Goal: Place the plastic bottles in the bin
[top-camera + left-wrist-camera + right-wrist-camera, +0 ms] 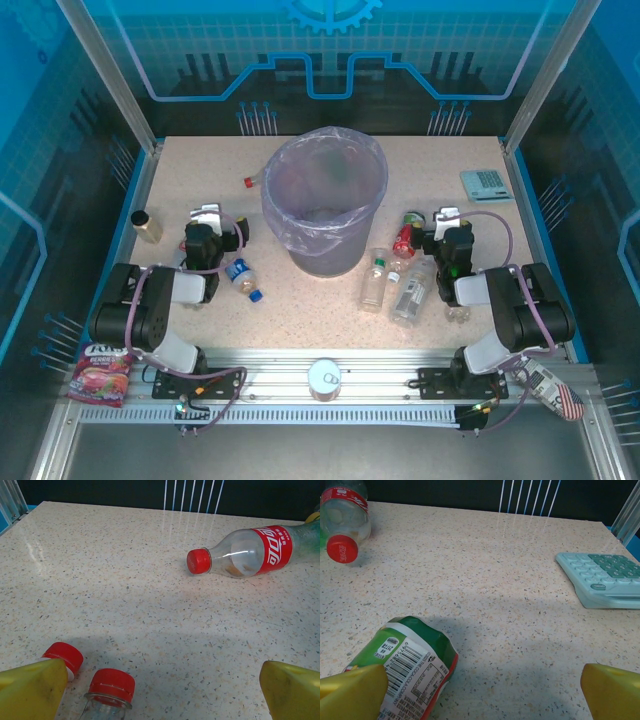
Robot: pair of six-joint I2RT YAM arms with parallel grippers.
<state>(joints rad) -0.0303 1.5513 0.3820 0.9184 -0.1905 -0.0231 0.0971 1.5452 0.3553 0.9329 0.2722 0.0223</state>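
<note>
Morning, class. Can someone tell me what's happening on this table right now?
The plastic bottles lying on the table are to go into the grey bin. Nothing is held yet. Both claws are open, the left claw hovering by two red-capped bottles and the right claw by a crushed green-and-red can.

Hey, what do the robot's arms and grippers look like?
The left arm and right arm have chunky black joints with pale grey links, and a thin lilac cable loops along each. The left gripper's fingers and the right gripper's fingers are blunt and yellow.
</note>
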